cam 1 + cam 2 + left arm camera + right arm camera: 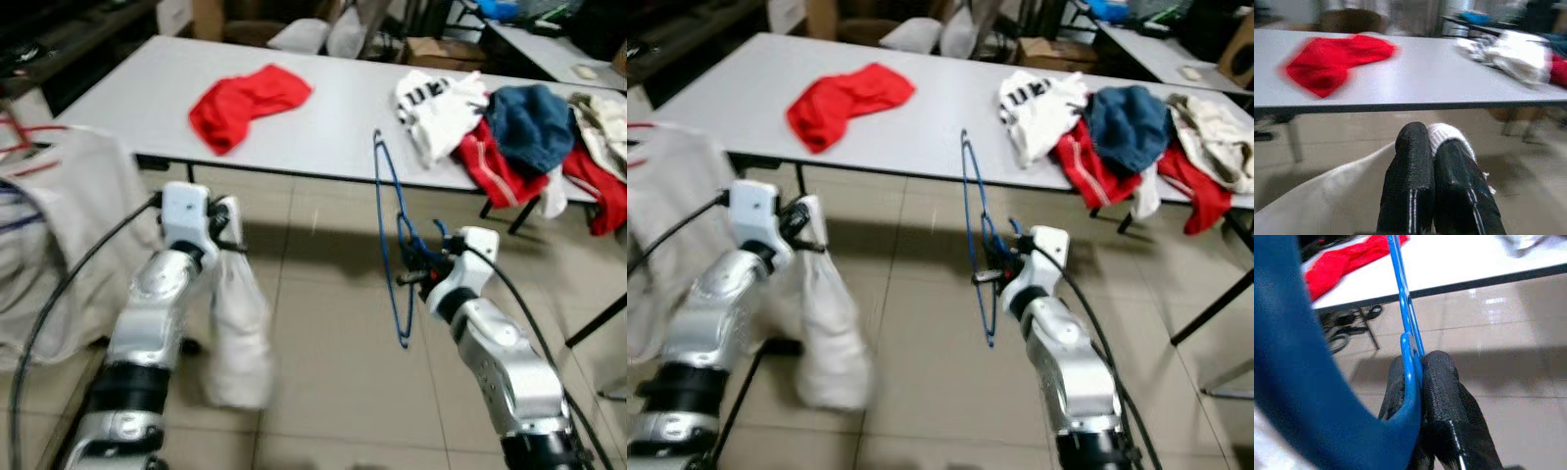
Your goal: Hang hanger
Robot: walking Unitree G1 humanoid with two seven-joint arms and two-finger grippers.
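Right end effector [419, 266] grips blue hanger [390, 235] — left end effector [231, 231] pinches white cloth [238, 323].

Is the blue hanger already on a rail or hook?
No, the blue hanger is clamped upright in the right gripper above the tiled floor, in front of the table.

The hanger [390, 235] is thin blue plastic. The table [333, 127] top is smooth and matt white. The floor [323, 323] tiles shine. The red cloth [245, 103] looks soft. The robot's fingers [1405, 181] are rough black rubber.
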